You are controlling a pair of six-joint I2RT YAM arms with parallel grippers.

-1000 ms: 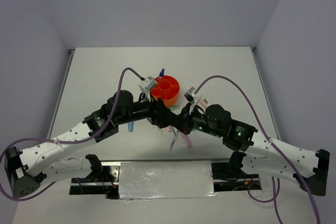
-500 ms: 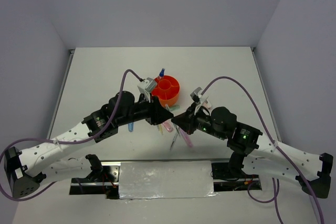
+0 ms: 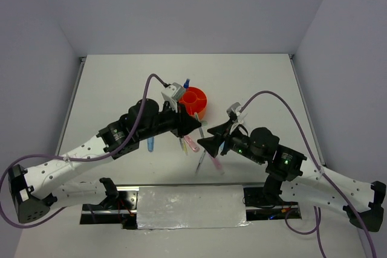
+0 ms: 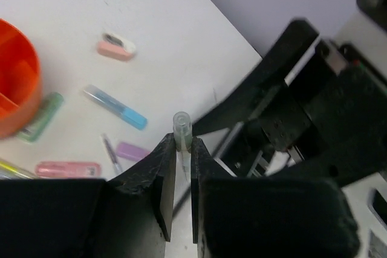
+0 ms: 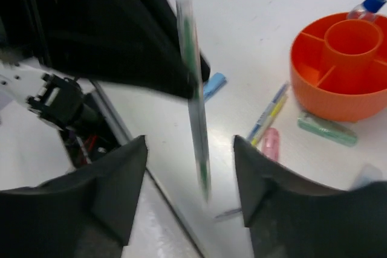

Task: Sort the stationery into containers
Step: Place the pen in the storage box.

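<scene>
A thin clear pen with green ink [image 5: 195,101] stands nearly upright above the table, and my left gripper [image 4: 180,143] is shut on its middle. My right gripper [image 5: 189,143] is open, its fingers wide on either side of the pen's lower part without touching it. In the top view the two grippers, left [image 3: 192,126] and right [image 3: 205,140], meet just in front of the orange organiser [image 3: 195,102], with the pen [image 3: 199,160] slanting down below them. A blue marker [image 5: 369,1] sticks up at the organiser's [image 5: 344,70] far side.
Loose stationery lies around the organiser [image 4: 15,89]: a pink-white eraser [image 4: 116,48], a blue marker [image 4: 118,107], a green marker [image 4: 41,116], a purple marker [image 4: 132,151], a pink marker [image 4: 68,168] and a thin pen [image 4: 110,152]. Another blue marker [image 3: 150,144] lies under the left arm.
My left gripper closed on the pen's middle. My right gripper, which was shut on the pen, opened and drew back a little toward the near right.
</scene>
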